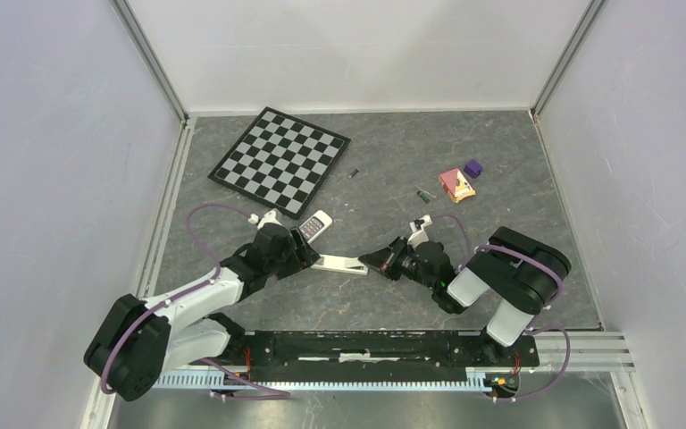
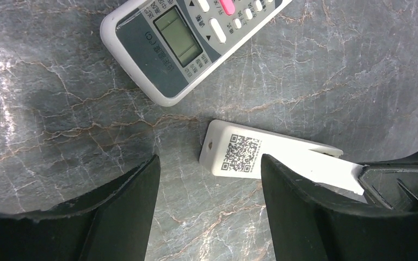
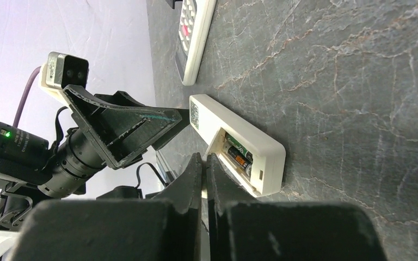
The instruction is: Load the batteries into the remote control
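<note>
Looking down from the overhead view, I find what neither wrist camera catches: a dark loose battery (image 1: 355,172) and a green-wrapped battery (image 1: 425,194), lying well apart from both hands. They sit above centre on the grey veined stone table (image 1: 500,143), right of the checkered board (image 1: 280,161). Only my right wrist view shows the open compartment (image 3: 219,142) of the white remote (image 3: 209,117). Two slim batteries (image 3: 237,153) lie side by side in it, one wrapped in green, just right of my fingertips at the frame's centre. My right hand (image 3: 202,163) is closed, its black fingers pressed together; a pale sliver shows in the slit and I cannot tell what it is. My left wrist view shows that remote's smooth flat back with a printed square code, at centre, between and just above my curved black fingers (image 2: 125,212). My left hand (image 2: 209,163) is partly open, gripping nothing. The other remote (image 2: 168,43), rounded, with a grey screen and pale buttons, lies face up at upper left.
</note>
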Robot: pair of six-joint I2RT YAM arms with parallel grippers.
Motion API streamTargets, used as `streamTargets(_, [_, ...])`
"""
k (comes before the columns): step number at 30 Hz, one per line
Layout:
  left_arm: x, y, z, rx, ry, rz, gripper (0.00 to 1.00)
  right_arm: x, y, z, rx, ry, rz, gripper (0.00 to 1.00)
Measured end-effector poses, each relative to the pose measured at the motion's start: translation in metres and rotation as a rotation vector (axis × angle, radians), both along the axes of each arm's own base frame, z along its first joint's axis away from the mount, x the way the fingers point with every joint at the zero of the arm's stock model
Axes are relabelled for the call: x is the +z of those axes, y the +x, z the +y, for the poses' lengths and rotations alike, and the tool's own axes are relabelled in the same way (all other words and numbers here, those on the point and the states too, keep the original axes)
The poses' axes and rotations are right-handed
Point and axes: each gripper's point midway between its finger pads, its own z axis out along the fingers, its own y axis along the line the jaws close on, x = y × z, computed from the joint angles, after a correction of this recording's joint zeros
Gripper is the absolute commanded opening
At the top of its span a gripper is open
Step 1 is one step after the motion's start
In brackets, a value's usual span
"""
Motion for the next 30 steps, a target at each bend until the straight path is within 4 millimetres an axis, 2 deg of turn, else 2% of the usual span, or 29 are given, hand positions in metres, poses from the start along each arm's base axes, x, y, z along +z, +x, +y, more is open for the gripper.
streamTargets(5, [0.0,0.001,0.0,0.001,-0.005,-0.001,0.76,-0.004,0.001,0.001,0.004,-0.019,0.009,0.19])
streamTargets(10, [0.001,0.001,-0.001,-0.001,-0.011,-0.001,0.77,-0.015,-0.006,0.0,0.031,-0.075,0.045,0.26])
streamTargets(19, [0.004,0.002,0.0,0.003,-0.018,-0.007,0.77,0.005,0.004,0.009,0.07,-0.115,-0.002,0.49])
streamTargets(25, [0.003,0.001,0.002,0.008,-0.013,0.0,0.79,-0.007,0.0,0.003,0.098,-0.217,0.03,0.51])
streamTargets(30, [0.004,0.003,0.003,0.013,-0.01,-0.004,0.8,-0.002,0.0,-0.001,0.113,-0.273,0.017,0.51])
